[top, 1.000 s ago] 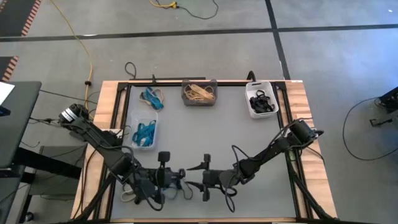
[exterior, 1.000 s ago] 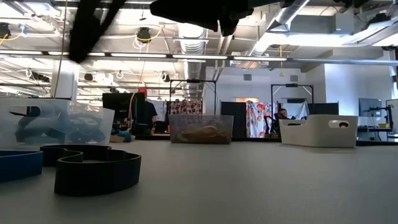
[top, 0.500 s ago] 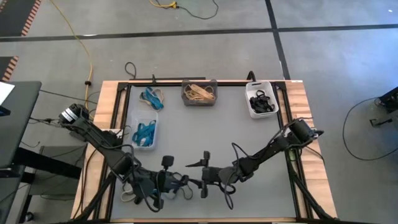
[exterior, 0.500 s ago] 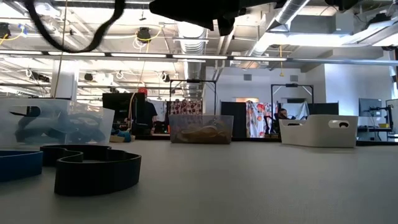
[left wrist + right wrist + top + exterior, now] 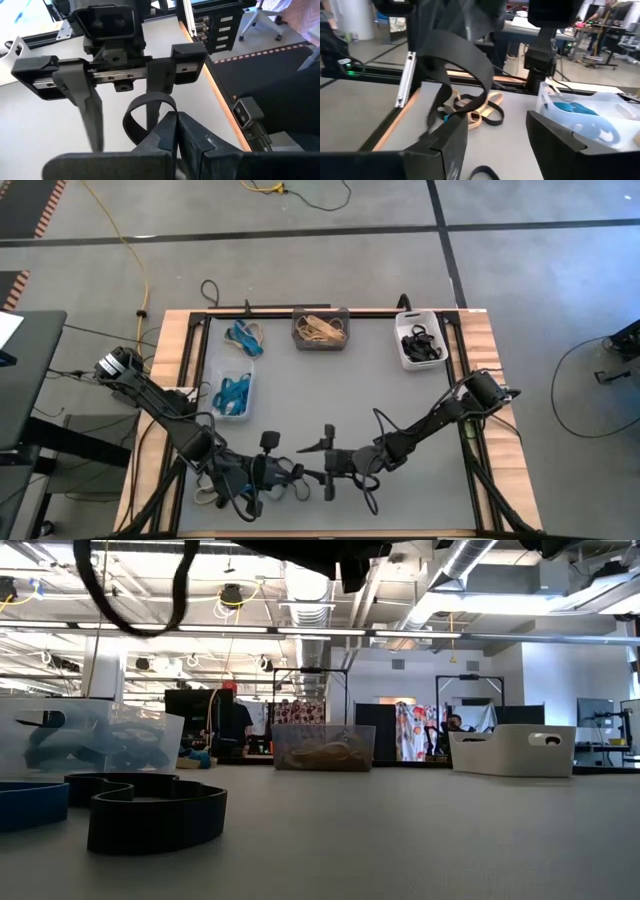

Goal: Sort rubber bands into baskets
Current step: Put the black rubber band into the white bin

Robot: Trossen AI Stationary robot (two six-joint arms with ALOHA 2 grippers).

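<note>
My left gripper (image 5: 278, 472) hangs above the table's near left part, shut on a wide black rubber band (image 5: 149, 106). The band (image 5: 464, 54) droops as a loop (image 5: 133, 600) below it. My right gripper (image 5: 308, 462) faces it from the right, open, with the band's loop at only one of its fingers. Three baskets stand farther back: a clear one (image 5: 232, 392) with blue bands, a dark grey one (image 5: 320, 328) with tan bands, and a white one (image 5: 419, 345) with black bands. My left gripper pinches the black band between its two shut fingers (image 5: 165, 131), at one point of the loop (image 5: 161, 116). The fingers slant downward toward the table's right. The band hangs slack and clear of the table. Whether my right gripper's finger (image 5: 440, 131) touches the band, I cannot tell.
Loose tan and black bands (image 5: 479, 111) lie on the table near its left edge, under my left arm. More black bands (image 5: 155, 815) and a blue one (image 5: 30, 805) lie near the front. Loose blue and tan bands (image 5: 245, 338) rest at the far left.
My left gripper has tipped its fingers up a little, still shut on the black band. In the low view the band showed as a straight slanted strip; now it droops as an open loop.
</note>
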